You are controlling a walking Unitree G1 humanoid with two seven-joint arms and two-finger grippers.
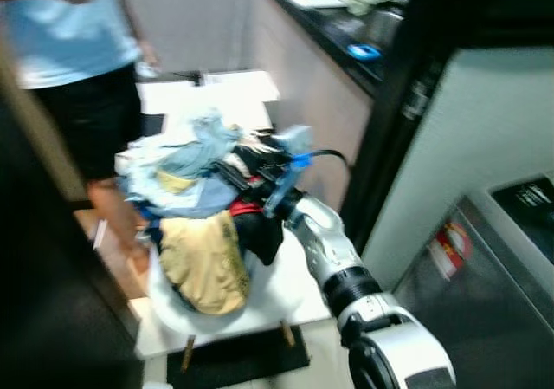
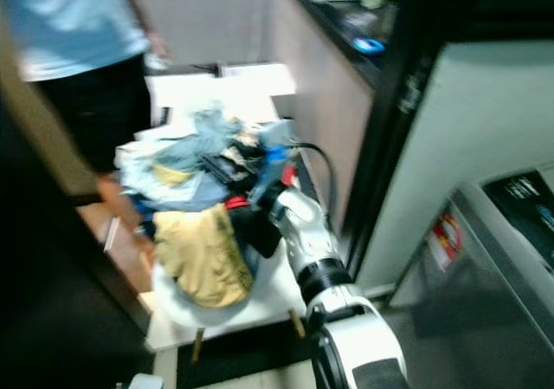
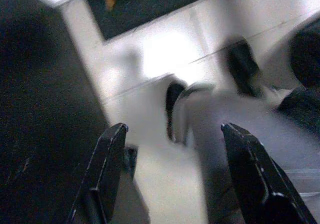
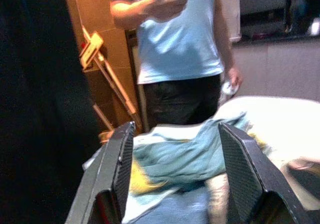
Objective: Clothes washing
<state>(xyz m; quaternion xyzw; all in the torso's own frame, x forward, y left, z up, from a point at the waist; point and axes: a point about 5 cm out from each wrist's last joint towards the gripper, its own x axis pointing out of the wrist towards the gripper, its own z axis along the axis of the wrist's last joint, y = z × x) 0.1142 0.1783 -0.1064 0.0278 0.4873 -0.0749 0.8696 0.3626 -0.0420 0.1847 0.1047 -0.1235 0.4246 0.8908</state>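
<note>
Right gripper open, poised over the clothes heaped in a white basket. Left gripper open above floor. Person stands beyond the heap.

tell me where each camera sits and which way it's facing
Head eyes: both look forward and down at the laundry pile on a white stool; right arm shows.
Left wrist: aimed at the floor, past open fingers.
Right wrist: over the pile toward a person, past open fingers.
Shared: pile, person.
</note>
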